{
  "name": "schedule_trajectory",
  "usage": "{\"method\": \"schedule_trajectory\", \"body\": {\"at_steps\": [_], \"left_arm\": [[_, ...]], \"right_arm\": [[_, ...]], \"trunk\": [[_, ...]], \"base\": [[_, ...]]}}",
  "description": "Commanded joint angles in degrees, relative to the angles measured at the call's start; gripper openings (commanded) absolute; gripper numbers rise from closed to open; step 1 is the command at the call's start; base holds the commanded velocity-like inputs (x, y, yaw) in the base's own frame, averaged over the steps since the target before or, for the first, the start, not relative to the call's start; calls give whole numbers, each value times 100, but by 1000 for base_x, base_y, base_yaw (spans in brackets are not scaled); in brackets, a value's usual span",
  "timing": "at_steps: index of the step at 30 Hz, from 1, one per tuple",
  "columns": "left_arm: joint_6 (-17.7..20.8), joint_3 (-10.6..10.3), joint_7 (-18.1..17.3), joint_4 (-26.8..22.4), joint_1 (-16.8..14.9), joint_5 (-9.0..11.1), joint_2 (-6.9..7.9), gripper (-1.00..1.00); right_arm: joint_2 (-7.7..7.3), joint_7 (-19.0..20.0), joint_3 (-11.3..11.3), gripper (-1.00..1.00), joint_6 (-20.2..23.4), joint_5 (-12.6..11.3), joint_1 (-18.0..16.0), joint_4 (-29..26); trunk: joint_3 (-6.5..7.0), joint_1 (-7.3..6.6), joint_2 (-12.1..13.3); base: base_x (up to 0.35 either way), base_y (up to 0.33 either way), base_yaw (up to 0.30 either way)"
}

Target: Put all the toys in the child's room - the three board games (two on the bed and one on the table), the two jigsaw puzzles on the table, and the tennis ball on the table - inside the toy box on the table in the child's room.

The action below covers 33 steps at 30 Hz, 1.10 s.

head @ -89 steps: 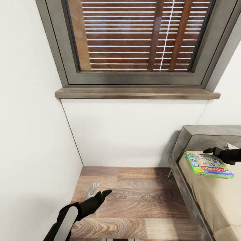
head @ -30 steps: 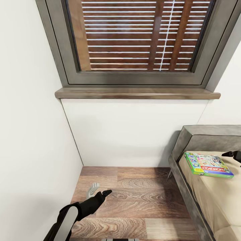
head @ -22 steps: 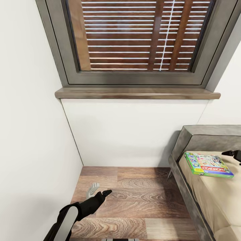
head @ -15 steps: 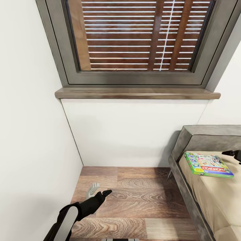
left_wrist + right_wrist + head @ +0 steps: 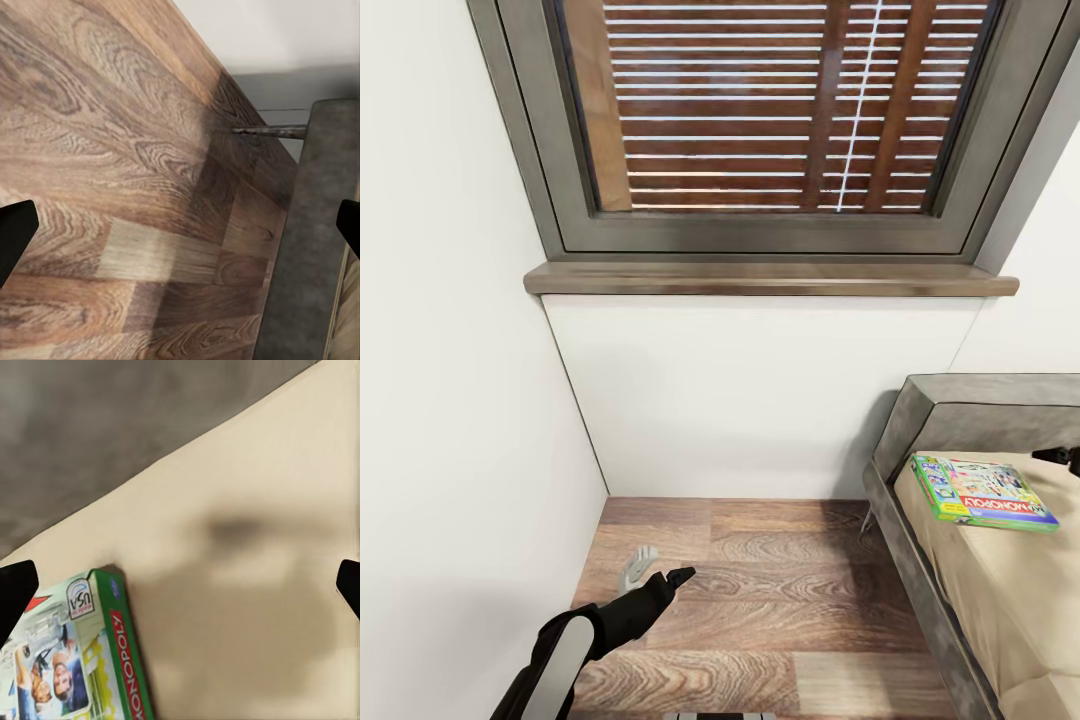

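Note:
A Monopoly board game [image 5: 984, 492] with a green edge and red band lies flat near the head corner of the bed [image 5: 916, 556], on the beige mattress [image 5: 1025, 610]. My right gripper [image 5: 1066, 456] hovers just past the box's far right side at the picture's edge. In the right wrist view it [image 5: 180, 585] is open over bare mattress [image 5: 247, 585], with the Monopoly box [image 5: 79, 660] off to one side and nothing between the fingers. My left gripper [image 5: 658, 570] hangs open over the wood floor [image 5: 760, 590], also empty [image 5: 180, 225].
A white wall [image 5: 450, 400] closes the left side and meets the window wall in a corner. A window with wooden blinds [image 5: 760, 110] and a wooden sill [image 5: 770, 280] sits above. The grey bed frame [image 5: 300, 247] and its metal leg [image 5: 270, 132] border the floor strip.
My right gripper has drawn back to the right, from over the Monopoly box's far corner to the picture's edge. The box and left arm have not moved.

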Motion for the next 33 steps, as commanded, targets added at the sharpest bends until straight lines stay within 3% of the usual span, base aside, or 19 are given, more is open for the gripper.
{"method": "schedule_trajectory", "body": {"at_steps": [1,8,12,21,28,33], "left_arm": [[22,7,-19,0,-2,-5,-3,100],[13,6,-50,74,-96,-6,-34,100],[39,-6,-42,153,-352,2,-55,100],[33,-185,-50,823,-1346,12,-103,100],[-17,-263,-58,1215,-1756,41,-176,100],[-81,-288,-73,1342,-1883,63,-205,100]], "right_arm": [[-4,6,-29,100,33,-9,-3,-23],[-19,3,-30,100,32,-12,0,-164],[-29,-3,-31,100,33,-13,1,-209],[-173,-9,-42,100,39,-13,2,-250],[-215,-9,-53,100,41,-13,2,-255],[-241,-10,-56,100,41,-13,2,-257]], "trunk": [[-5,-1,-2],[-5,-1,-2],[-5,-1,-2],[-5,-1,-2],[-5,-1,-2],[-5,-1,-2]], "base": [[0,0,0],[0,0,-20],[0,0,-145],[0,0,-232],[0,0,-266],[0,0,-274]]}}
